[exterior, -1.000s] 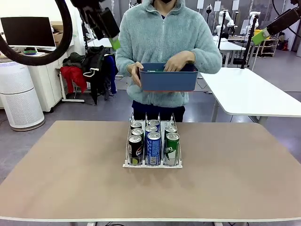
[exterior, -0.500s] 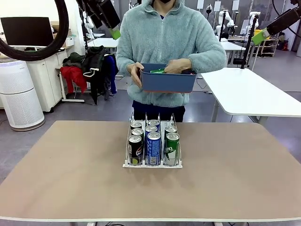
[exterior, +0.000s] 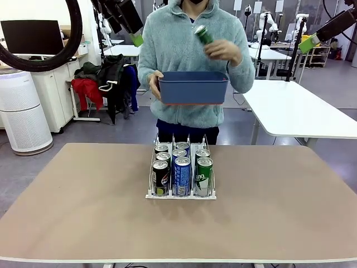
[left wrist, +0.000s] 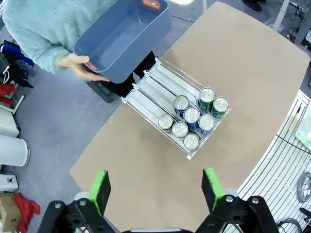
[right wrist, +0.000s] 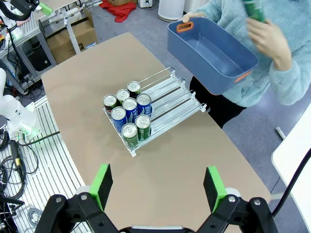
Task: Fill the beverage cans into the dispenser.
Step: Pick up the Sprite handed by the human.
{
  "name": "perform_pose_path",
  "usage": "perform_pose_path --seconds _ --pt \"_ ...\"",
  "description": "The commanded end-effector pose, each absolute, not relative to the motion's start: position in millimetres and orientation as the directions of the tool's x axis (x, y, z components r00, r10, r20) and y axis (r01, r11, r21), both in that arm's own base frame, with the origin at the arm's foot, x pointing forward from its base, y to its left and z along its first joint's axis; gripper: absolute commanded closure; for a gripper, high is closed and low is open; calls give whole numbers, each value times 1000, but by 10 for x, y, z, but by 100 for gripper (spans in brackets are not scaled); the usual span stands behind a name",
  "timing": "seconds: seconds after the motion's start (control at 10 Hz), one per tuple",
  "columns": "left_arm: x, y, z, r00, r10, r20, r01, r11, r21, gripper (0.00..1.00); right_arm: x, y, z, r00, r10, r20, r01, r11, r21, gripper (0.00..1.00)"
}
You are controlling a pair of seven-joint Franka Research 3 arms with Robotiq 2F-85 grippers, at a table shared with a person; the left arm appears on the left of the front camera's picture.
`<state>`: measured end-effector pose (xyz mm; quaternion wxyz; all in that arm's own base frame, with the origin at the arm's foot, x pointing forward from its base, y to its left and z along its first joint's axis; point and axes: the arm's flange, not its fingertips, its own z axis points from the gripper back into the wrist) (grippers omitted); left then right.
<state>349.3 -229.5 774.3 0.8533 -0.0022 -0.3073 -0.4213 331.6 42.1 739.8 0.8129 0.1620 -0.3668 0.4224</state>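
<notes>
Front view: eight beverage cans stand in the dispenser at mid-table. Behind it, a person's hand holds a green can raised above a dark blue bin. Left gripper and right gripper hang high above, fingers wide apart, empty.

Left end effector and right end effector are black with green pads; the person wears a pale-teal fleece

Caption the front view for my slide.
Person holds green can above blue bin, behind the part-filled dispenser.
</notes>
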Motion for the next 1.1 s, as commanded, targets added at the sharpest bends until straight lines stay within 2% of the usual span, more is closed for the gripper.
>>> perform_pose_path --seconds 0.0,1.0 --pt "3499 -2288 7756 456 -726 515 728 637 255 0 3315 431 7392 374 570 732 -807 589 -46 0" --pt "3499 -2288 7756 456 -726 515 728 637 255 0 3315 431 7392 374 570 732 -807 589 -46 0"
